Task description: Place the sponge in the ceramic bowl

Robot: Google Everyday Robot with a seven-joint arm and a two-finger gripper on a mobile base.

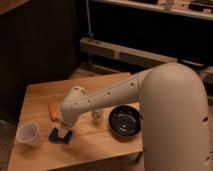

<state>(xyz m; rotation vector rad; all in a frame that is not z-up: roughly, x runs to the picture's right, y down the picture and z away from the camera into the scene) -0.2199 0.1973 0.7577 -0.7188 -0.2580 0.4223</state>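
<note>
Tool (62, 131) at sponge (53, 134) (its middle hidden)

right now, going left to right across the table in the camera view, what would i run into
plastic cup -> sponge, with the gripper right over it -> small white container -> ceramic bowl. the orange carrot-shaped item lies behind the sponge, so its place in the order is unclear.

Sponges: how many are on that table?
1: the blue sponge lies on the table beside the cup, directly under the gripper. The arm could hide another.
</note>
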